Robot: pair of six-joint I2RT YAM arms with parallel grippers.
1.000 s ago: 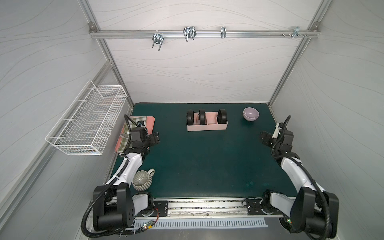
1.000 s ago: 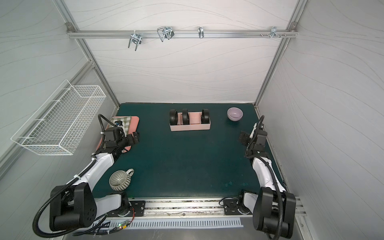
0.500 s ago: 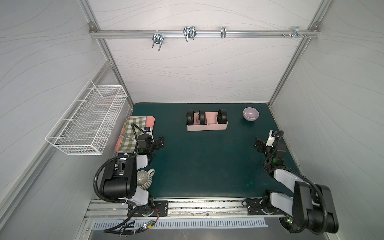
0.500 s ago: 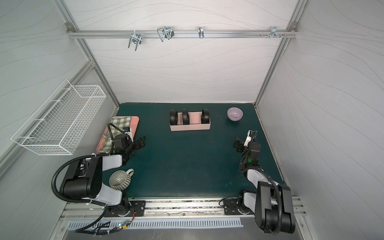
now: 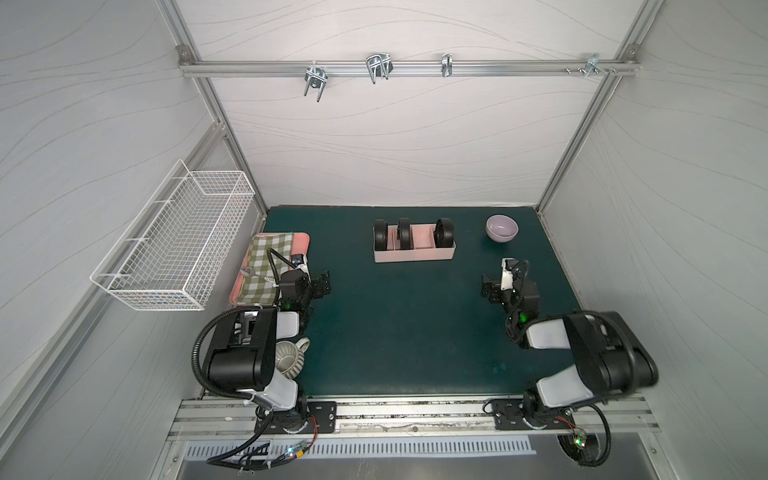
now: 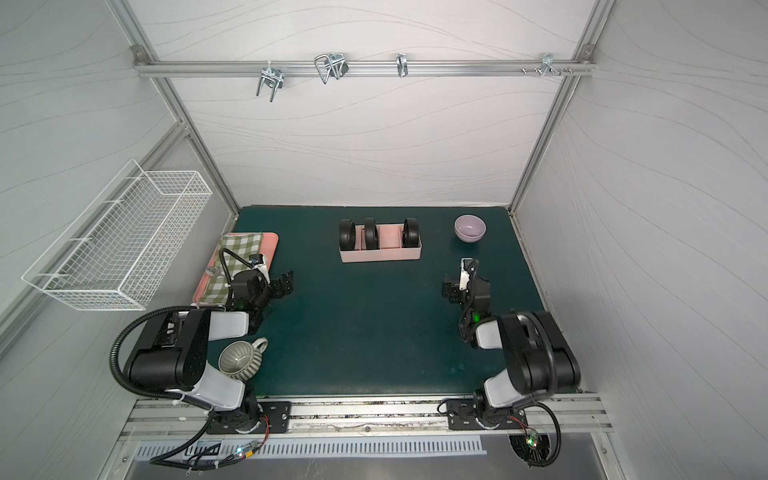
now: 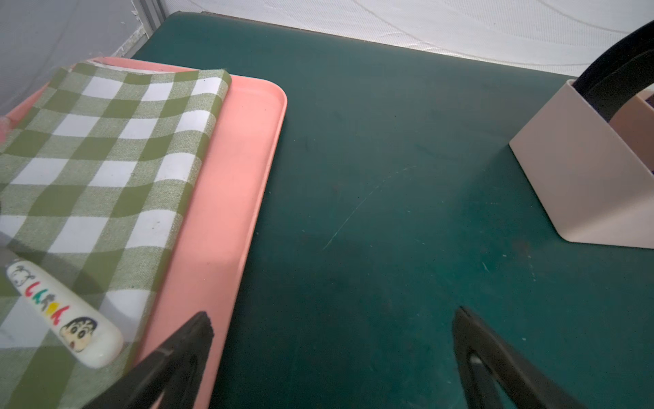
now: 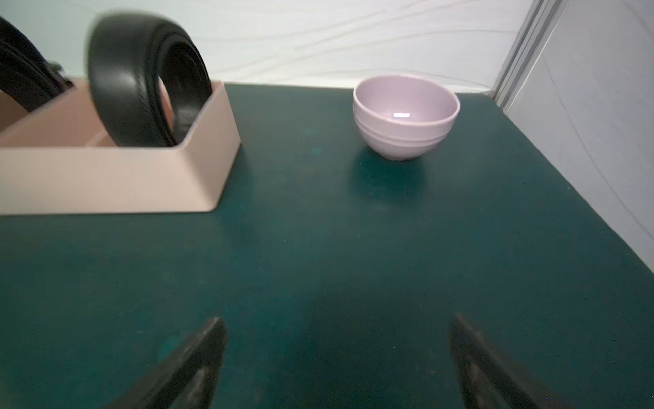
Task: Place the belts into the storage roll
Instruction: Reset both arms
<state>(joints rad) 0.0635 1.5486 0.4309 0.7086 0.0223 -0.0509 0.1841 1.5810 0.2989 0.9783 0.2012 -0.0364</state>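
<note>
The storage roll (image 5: 415, 253) (image 6: 380, 254), a pale pink divided tray, sits at the back middle of the green mat. Three belts stand in it as tight black coils (image 5: 381, 235) (image 5: 404, 233) (image 5: 444, 233), with one compartment between the second and third bare. My left gripper (image 5: 322, 286) (image 7: 332, 317) is open over bare mat beside the flat pink tray, well short of the storage roll (image 7: 573, 170). My right gripper (image 5: 489, 291) (image 8: 337, 318) is open over bare mat, with the roll's right end (image 8: 106, 177) and its coiled belt (image 8: 141, 88) ahead to the left.
A flat pink tray (image 5: 302, 240) with a green checked cloth and a white spoon handle (image 7: 63, 315) lies at the left. A lilac bowl (image 5: 502, 227) stands at the back right. A grey mug (image 5: 289, 359) sits under my left arm. A white wire basket (image 5: 178, 245) hangs on the left wall.
Both arms' elbows have swung forward over the mat, drawing the grippers nearer and lower over the mat. Both stayed open; the belts and storage roll have not moved.
</note>
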